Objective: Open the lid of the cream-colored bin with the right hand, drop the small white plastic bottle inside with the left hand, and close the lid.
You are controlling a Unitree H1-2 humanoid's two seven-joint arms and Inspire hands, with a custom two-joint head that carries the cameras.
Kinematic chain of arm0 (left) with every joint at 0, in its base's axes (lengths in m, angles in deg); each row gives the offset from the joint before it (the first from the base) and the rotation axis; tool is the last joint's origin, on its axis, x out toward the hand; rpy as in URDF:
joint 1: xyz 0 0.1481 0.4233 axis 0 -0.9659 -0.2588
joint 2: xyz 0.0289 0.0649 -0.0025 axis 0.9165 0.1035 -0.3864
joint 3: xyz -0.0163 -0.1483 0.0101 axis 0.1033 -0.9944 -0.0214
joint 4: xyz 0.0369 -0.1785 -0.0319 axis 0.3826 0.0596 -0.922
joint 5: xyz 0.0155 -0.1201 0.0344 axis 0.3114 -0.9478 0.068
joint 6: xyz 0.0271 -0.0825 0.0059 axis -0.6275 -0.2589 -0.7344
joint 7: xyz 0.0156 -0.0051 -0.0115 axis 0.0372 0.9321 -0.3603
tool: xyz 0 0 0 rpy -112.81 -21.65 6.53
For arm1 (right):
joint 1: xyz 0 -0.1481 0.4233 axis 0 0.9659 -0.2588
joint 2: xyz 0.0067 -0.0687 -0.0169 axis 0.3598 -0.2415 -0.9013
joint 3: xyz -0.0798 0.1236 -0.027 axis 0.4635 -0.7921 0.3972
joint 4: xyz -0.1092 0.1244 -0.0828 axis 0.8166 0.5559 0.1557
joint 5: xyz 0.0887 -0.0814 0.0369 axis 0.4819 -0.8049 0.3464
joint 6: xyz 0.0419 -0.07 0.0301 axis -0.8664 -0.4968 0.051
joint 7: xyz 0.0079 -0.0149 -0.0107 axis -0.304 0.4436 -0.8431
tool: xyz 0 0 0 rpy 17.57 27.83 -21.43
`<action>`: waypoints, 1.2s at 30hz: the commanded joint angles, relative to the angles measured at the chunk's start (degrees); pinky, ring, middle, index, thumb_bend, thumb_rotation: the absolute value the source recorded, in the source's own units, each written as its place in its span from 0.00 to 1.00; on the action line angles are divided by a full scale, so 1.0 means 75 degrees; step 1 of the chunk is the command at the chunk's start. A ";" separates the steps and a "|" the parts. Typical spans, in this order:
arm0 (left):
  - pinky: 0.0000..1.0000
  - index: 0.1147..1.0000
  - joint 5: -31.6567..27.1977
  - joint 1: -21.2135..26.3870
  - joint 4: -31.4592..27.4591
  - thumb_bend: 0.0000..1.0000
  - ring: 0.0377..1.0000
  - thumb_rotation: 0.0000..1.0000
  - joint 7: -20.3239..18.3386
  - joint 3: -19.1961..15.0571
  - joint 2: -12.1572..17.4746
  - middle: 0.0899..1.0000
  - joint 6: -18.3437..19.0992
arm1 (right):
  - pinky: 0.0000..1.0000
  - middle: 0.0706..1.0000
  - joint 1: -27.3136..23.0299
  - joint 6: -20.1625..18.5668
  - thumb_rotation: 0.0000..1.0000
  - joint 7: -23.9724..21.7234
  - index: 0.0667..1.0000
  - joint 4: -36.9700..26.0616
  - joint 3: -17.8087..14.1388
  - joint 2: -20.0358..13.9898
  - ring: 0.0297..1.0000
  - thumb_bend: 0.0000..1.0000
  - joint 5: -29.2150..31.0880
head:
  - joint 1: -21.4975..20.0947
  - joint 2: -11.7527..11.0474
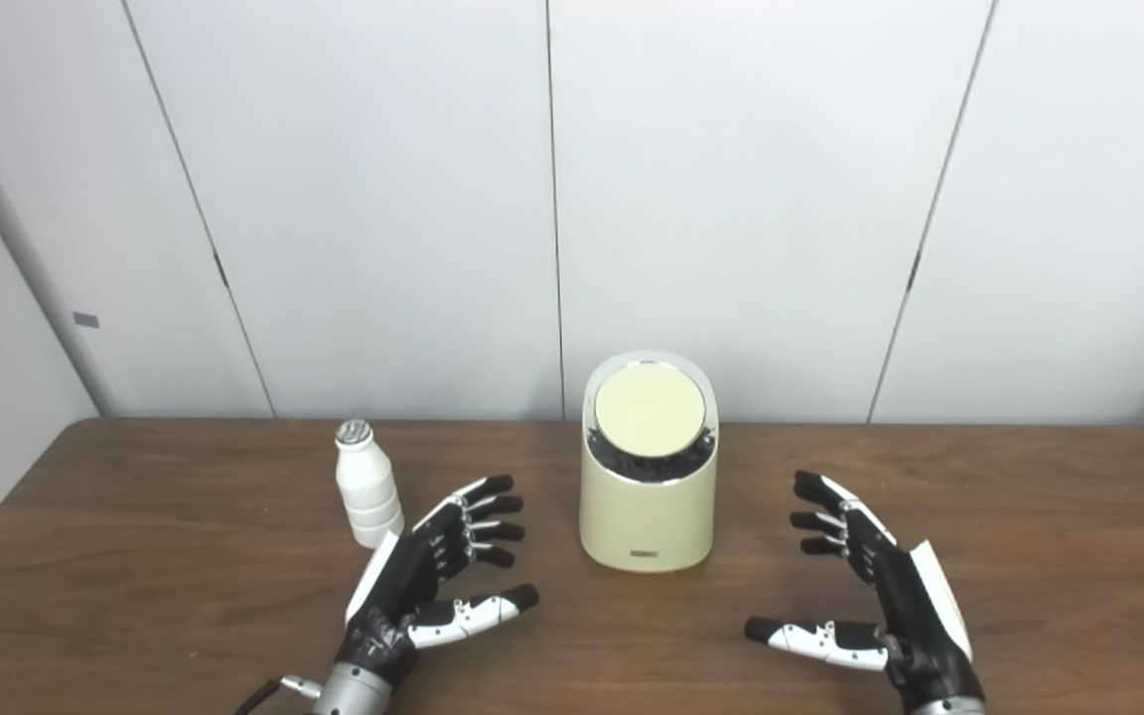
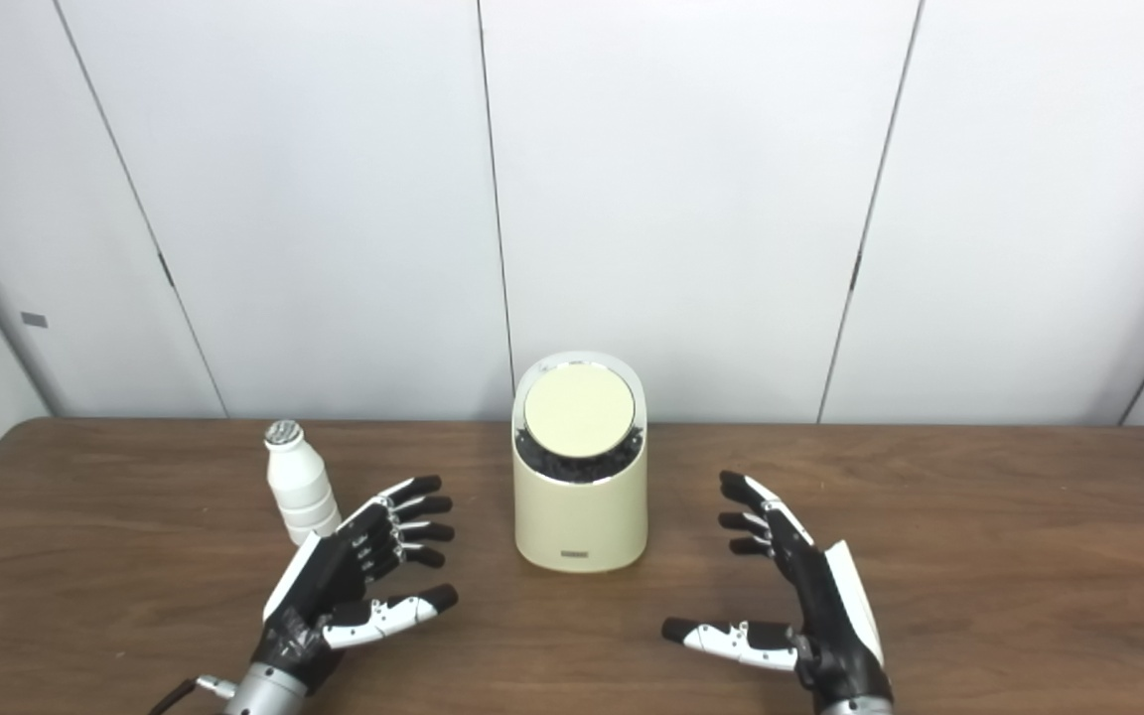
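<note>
A cream-colored bin point(image 1: 647, 506) stands upright at the table's middle. Its round lid point(image 1: 649, 412) is tilted toward me, with a dark gap along the lid's lower edge. A small white plastic bottle point(image 1: 367, 487) with a silver cap stands upright to the bin's left. My left hand point(image 1: 438, 571) is open and empty just right of and in front of the bottle, apart from it. My right hand point(image 1: 865, 586) is open and empty to the right of the bin, apart from it.
The brown wooden table point(image 1: 1049, 536) runs wide to both sides. White wall panels point(image 1: 731, 199) stand right behind the table's far edge. The bin also shows in the right eye view point(image 2: 580, 511).
</note>
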 commanded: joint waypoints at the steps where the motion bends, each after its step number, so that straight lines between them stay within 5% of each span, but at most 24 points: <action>1: 0.64 0.84 -0.0088 0.0147 -0.0263 0.72 0.72 0.02 -0.0050 -0.0035 0.0096 0.79 -0.0154 | 0.71 0.85 -0.0152 0.0379 0.09 0.0109 0.84 -0.0105 -0.0038 -0.0022 0.78 0.78 0.0080 | 0.0032 0.0009; 22: 0.65 0.85 0.0005 0.0156 -0.0084 0.71 0.72 0.04 0.0045 -0.0064 0.0022 0.79 -0.0299 | 0.69 0.85 -0.0237 0.0374 0.17 0.0081 0.85 -0.0036 0.0048 -0.0014 0.78 0.78 0.0001 | -0.0068 -0.0060; 25: 0.65 0.85 -0.0009 0.0189 0.0007 0.71 0.72 0.05 0.0031 -0.0063 0.0018 0.79 -0.0337 | 0.67 0.84 -0.0505 0.0537 0.27 0.0181 0.85 0.0069 0.0153 0.0038 0.76 0.75 -0.0199 | -0.0126 -0.0120; 36: 0.66 0.85 -0.0077 0.0346 0.0308 0.72 0.73 0.04 -0.0041 -0.0050 -0.0008 0.79 -0.0465 | 0.71 0.88 -0.2139 -0.1621 0.40 -0.0174 0.95 -0.0621 0.0355 0.0075 0.85 0.78 -0.1202 | -0.0250 -0.0235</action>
